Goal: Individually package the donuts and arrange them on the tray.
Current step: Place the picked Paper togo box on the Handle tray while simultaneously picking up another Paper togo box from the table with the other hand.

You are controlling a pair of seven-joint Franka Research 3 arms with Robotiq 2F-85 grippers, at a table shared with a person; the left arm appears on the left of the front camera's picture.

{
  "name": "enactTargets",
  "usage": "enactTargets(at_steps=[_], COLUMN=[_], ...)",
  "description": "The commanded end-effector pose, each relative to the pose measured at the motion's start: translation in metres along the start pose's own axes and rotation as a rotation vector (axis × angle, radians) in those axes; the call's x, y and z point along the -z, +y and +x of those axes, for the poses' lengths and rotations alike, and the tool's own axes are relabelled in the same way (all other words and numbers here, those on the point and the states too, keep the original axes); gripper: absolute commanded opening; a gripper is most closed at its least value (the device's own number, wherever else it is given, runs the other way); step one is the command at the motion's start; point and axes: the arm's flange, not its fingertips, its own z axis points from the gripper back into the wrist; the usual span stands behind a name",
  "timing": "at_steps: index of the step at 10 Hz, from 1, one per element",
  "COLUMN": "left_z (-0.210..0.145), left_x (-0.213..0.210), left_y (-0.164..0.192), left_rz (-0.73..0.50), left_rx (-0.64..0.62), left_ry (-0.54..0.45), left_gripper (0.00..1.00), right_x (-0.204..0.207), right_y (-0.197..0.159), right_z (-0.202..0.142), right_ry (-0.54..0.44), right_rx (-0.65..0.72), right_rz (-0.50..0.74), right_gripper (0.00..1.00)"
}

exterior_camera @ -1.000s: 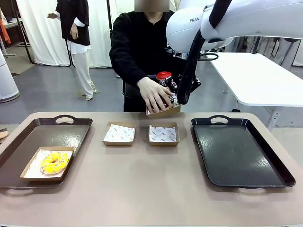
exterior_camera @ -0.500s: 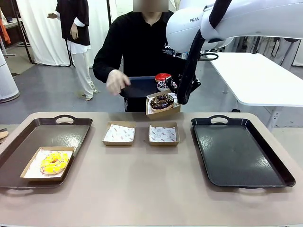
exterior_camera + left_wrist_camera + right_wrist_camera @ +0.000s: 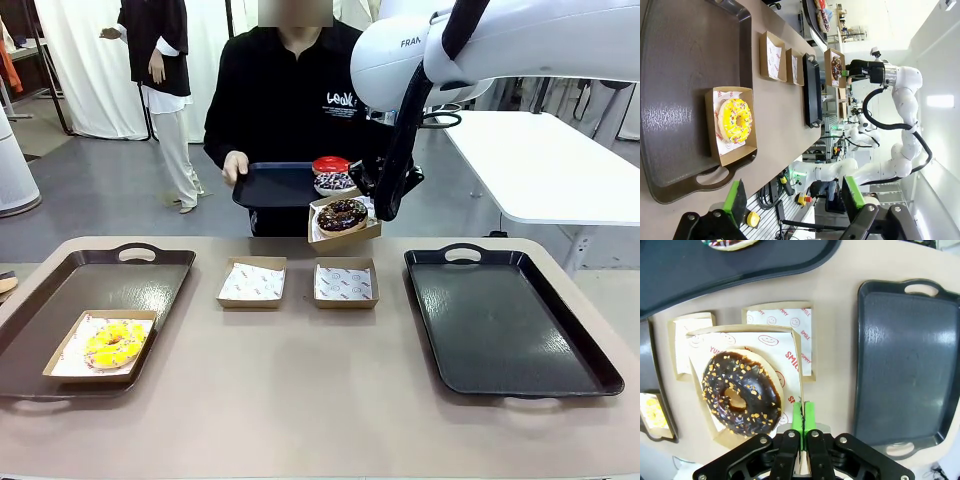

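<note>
The right gripper (image 3: 803, 415) pinches the edge of a paper box (image 3: 345, 238), with the chocolate donut (image 3: 741, 392) just beside its pads. The left gripper (image 3: 792, 187) stands open.

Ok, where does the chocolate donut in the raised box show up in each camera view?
Front view: the chocolate donut sits at centre, in a cardboard box held up in front of the person.
Left wrist view: small, upper right of centre, past the far end of the tray.
Right wrist view: lower left of centre, in the box pinched by the right gripper.
Shared landmark: the empty black tray.
</note>
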Motion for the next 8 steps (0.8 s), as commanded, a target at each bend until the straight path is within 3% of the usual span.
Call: enactTargets(at_steps=[1,4,6,8], left_z=[0.0,0.0,0.016,0.048], left_x=[-0.002,0.0,0.021,0.051], left_y=[-0.001,0.0,-0.039,-0.099], left_rz=[-0.004,0.0,0.103,0.208], left_rx=[-0.008,0.0,0.048,0.143], left_ry=[-0.004,0.0,0.029,0.134], left_gripper=[1.0,1.0,1.0,1.0], right_x=[0.0,0.0,-0.009,-0.019], right_y=[0.0,0.0,-0.032,-0.084], right_z=[0.001,0.0,-0.023,-0.063], right_ry=[0.003,0.0,0.045,0.015], right_rx=[0.007,0.0,-0.083,-0.055], right_rz=[0.019,0.0,-0.041,-0.028], right_gripper=[0.0,0.01,0.01,0.01])
